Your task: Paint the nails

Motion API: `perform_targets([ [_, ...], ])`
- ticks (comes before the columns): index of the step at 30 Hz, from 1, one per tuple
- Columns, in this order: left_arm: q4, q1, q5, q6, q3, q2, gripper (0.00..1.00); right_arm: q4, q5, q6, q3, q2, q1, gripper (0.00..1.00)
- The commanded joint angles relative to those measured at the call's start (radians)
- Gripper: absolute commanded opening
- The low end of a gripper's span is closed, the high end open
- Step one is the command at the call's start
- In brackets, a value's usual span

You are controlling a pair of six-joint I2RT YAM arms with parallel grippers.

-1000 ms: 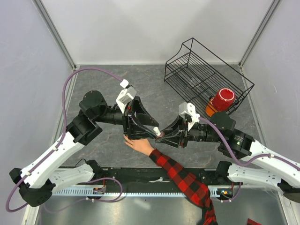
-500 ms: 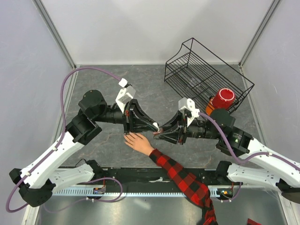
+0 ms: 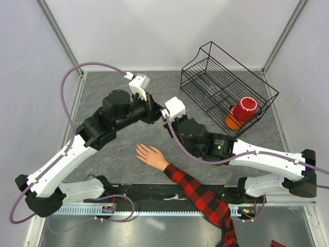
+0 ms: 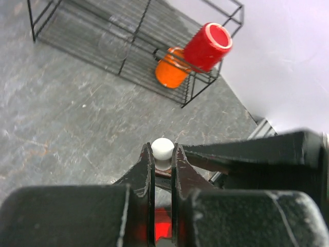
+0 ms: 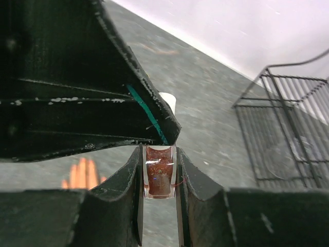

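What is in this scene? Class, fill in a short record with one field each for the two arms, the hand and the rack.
Left jaws: shut on the white cap
Right jaws: shut on the dark red bottle
Hand: flat on the table, fingers spread, apart from both arms
Nails: too small to judge
Rack: far right corner, holding a red cup

Both arms come up from the lower corners and meet just above centre frame, wrists nose to nose. The left arm (image 3: 61,162) is bent at the elbow, left gripper (image 4: 163,152) pinched tight on a white cap (image 4: 162,147). The right arm (image 3: 267,157) lies long and low, right gripper (image 5: 160,154) clamped on a red bottle (image 5: 160,180).
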Motion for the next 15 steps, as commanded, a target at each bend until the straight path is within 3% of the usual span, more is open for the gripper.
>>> perform_targets([
  [1, -0.021, 0.006, -0.194, -0.039, 0.009, 0.024, 0.02, 0.102, 0.018, -0.089, -0.047, -0.078, 0.028, 0.0],
  [4, 0.03, 0.009, -0.081, -0.022, -0.028, -0.002, 0.02, 0.157, -0.172, -0.074, -0.125, -0.152, 0.012, 0.0],
  [7, 0.094, 0.014, 0.069, 0.001, -0.061, -0.029, 0.29, 0.161, -0.307, -0.044, -0.168, -0.212, -0.018, 0.0],
  [8, 0.107, 0.015, 0.102, 0.007, -0.068, -0.057, 0.45, 0.158, -0.338, -0.035, -0.179, -0.227, -0.024, 0.0],
  [10, 0.125, 0.021, 0.186, 0.041, -0.075, -0.086, 0.62, 0.138, -0.451, -0.008, -0.201, -0.273, -0.059, 0.0],
  [11, 0.128, 0.024, 0.21, 0.055, -0.077, -0.115, 0.76, 0.129, -0.493, 0.0, -0.205, -0.285, -0.071, 0.0],
  [13, 0.128, 0.035, 0.262, 0.084, -0.081, -0.149, 0.91, 0.104, -0.602, 0.002, -0.221, -0.322, -0.1, 0.0],
  [15, 0.147, 0.046, 0.318, 0.105, -0.089, -0.187, 0.93, 0.086, -0.698, 0.048, -0.23, -0.354, -0.122, 0.0],
])
